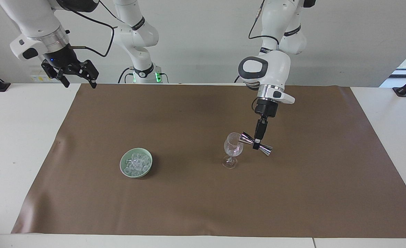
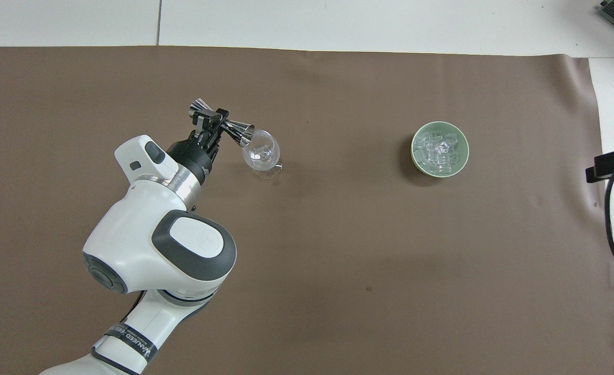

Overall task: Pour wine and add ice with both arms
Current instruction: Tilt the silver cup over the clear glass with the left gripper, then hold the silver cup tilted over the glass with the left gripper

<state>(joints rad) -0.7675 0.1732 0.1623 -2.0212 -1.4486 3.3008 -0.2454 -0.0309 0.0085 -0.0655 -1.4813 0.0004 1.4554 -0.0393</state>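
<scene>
1. The left gripper point(image 1: 257, 144), just right of centre in the facing view, is clamped on the narrow waist of a double-ended metal jigger point(image 1: 256, 143), with the arm reaching in to it at a slant.

2. The jigger lies nearly level, slightly tipped. Its long axis runs across the frame, and one mouth reaches over the rim of the wine glass point(image 1: 233, 150), which stands upright on the brown mat point(image 1: 203, 206) at centre frame. In the overhead view the same mouth overlaps the glass's rim at upper left of centre point(image 2: 261, 153).

3. This reads as the pouring step, in its later part. Whether any liquid is in the glass or leaving the jigger cannot be made out from here.

4. The ice point(image 1: 136, 164) is heaped in a pale green bowl point(image 1: 122, 164) at lower left of centre in the facing view, well apart from the glass.

5. The right gripper point(image 1: 77, 78) hangs at the upper left of the facing view, jaws apart and empty, over the mat's edge; that arm waits.

6. The bowl lies below and a little right of the right gripper in that frame, and the right arm is the nearer one to the ice, so the ice step likely falls to it.
</scene>
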